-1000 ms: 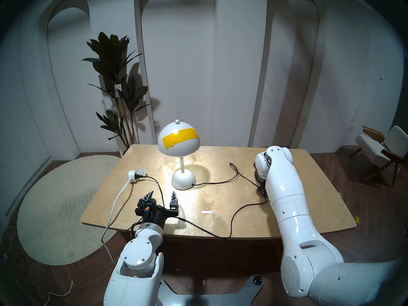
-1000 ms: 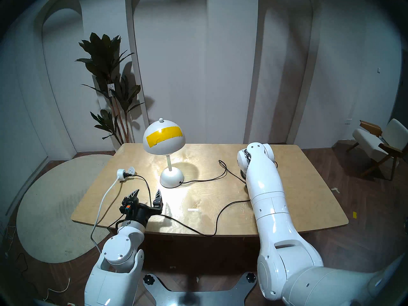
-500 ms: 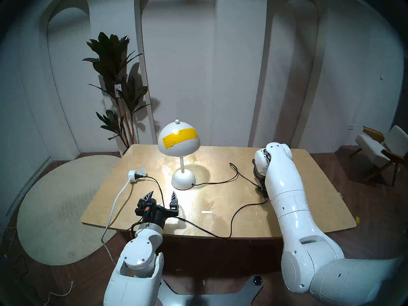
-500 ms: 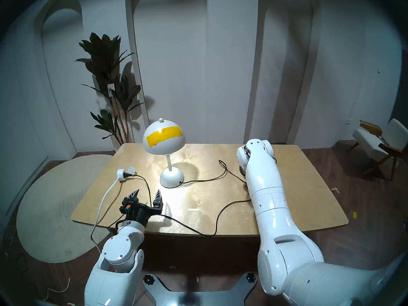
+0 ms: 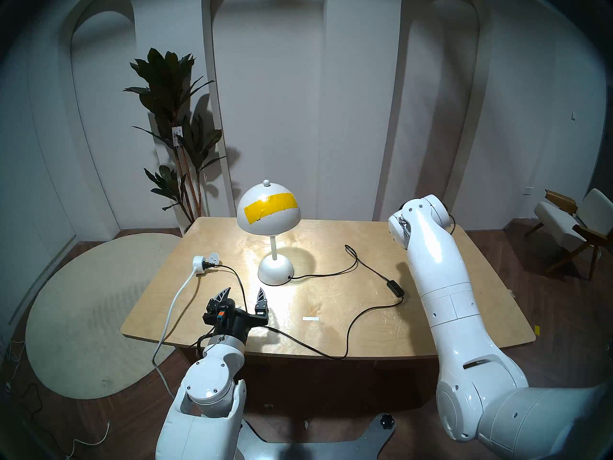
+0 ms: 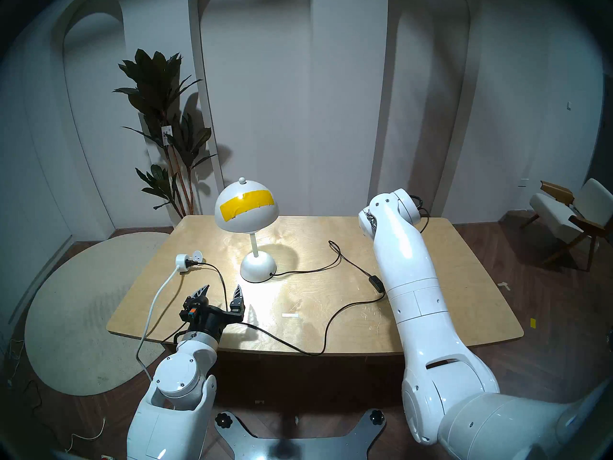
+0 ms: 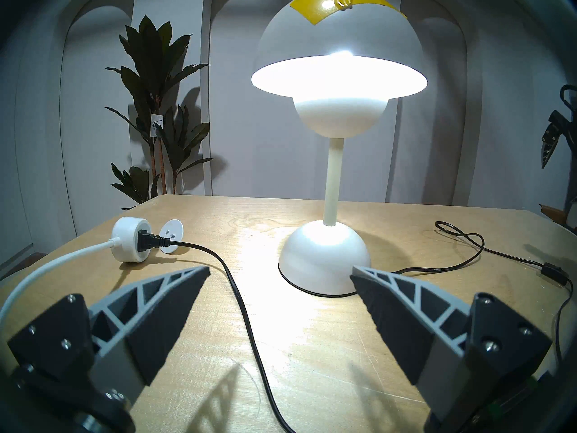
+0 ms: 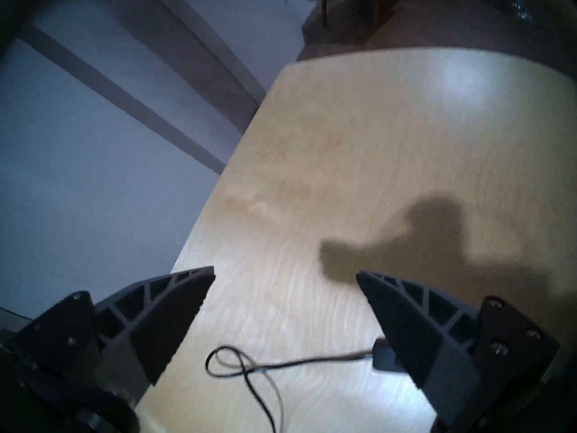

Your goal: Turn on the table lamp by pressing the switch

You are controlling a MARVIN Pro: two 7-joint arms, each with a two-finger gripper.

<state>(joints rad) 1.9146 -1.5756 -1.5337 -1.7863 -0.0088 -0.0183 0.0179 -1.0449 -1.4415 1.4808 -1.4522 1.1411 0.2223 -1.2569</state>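
Note:
The white table lamp [image 5: 268,213] with a yellow tape strip stands mid-table and is lit; its glowing shade shows in the left wrist view [image 7: 338,76]. Its black cord [image 5: 331,275] runs right to a black inline switch [image 5: 394,287], which lies bare on the table and also shows in the head stereo right view [image 6: 376,281]. My right gripper [image 8: 285,270] is open and empty, raised above the table with the switch [image 8: 385,359] below its right finger; the arm hides it in the head views. My left gripper [image 5: 244,289] is open and empty in front of the lamp base [image 7: 324,257].
A white round socket [image 5: 200,261] with the lamp's plug sits at the table's left, its white cable hanging off the front edge. The black cord loops over the front edge [image 5: 338,356]. A white tape strip [image 5: 310,319] lies mid-table. A plant [image 5: 172,117] and a chair [image 5: 570,223] stand off the table.
My right arm has risen and swung back to the right, uncovering the inline switch it was over. The lamp stays lit. The left arm has not moved.

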